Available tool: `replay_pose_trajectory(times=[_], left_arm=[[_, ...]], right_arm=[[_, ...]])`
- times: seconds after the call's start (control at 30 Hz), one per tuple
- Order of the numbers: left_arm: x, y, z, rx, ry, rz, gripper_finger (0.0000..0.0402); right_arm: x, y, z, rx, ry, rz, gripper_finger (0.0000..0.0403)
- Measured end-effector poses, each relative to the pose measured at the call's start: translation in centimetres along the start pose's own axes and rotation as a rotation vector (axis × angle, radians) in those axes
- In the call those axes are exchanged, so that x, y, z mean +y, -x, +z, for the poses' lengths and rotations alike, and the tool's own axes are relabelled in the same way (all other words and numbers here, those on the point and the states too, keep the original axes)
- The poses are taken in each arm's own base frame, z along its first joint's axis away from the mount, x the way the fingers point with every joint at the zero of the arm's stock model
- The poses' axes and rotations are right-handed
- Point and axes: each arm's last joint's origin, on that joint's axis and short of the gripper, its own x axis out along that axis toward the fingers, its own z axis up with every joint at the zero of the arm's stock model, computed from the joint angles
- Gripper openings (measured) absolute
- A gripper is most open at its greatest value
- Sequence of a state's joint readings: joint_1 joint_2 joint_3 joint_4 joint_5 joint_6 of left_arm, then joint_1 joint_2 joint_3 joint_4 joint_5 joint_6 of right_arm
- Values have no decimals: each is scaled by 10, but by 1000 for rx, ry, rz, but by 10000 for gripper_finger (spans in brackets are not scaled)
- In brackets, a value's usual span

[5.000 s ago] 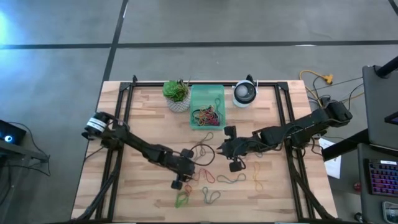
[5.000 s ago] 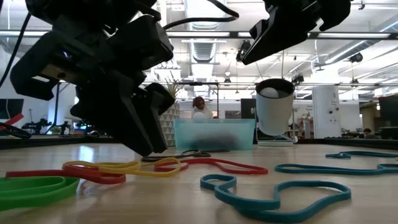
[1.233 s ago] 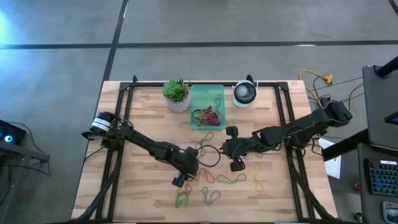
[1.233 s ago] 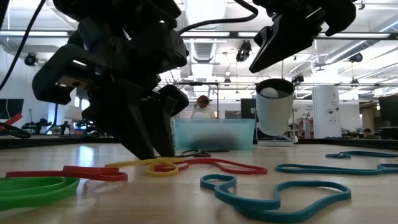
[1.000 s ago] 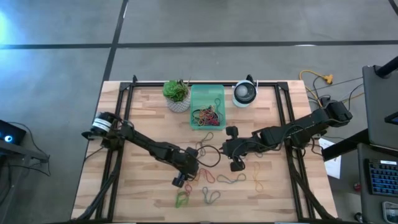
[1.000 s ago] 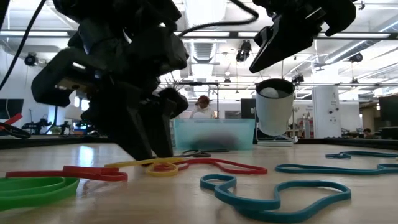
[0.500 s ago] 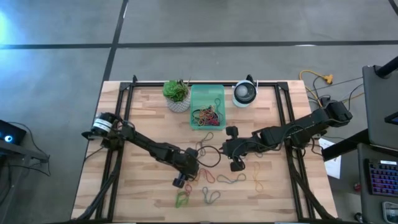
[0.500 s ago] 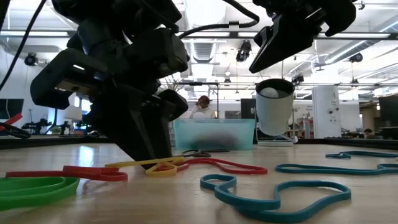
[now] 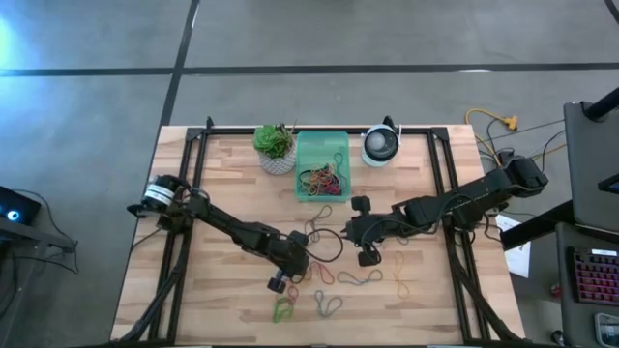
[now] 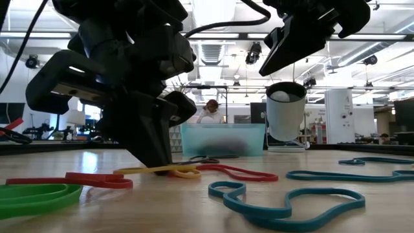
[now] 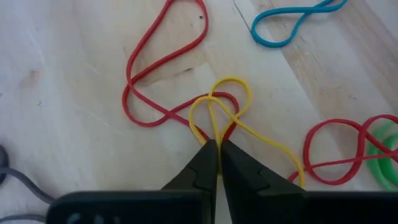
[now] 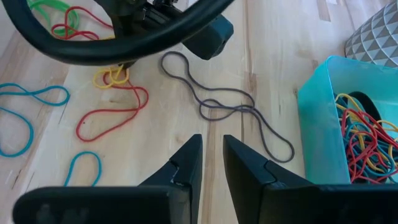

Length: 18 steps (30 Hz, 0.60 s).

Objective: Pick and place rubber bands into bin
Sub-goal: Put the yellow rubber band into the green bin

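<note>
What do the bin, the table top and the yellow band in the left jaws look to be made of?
Bin: translucent mint plastic, probably; the bands inside show dimly through its wall. Table top: light wood planks, matt, with visible grain and seams. Yellow band: thin matt rubber by the look of it; it lies in limp loops, pinched by the shut left gripper.
</note>
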<state>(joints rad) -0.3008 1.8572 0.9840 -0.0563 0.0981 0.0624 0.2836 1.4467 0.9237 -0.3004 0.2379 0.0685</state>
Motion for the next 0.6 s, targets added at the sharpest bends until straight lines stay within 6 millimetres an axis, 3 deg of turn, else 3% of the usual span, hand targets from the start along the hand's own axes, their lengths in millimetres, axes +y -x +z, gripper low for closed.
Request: replay_pose_trajectory(times=[0.23, 0.6], left_arm=[[1, 12, 3, -4, -1, 32, 1], [-2, 56, 21, -113, -10, 49, 0]], right_arm=[[0, 0, 0, 1, 0, 0, 59], [0, -1, -2, 13, 1, -1, 59]])
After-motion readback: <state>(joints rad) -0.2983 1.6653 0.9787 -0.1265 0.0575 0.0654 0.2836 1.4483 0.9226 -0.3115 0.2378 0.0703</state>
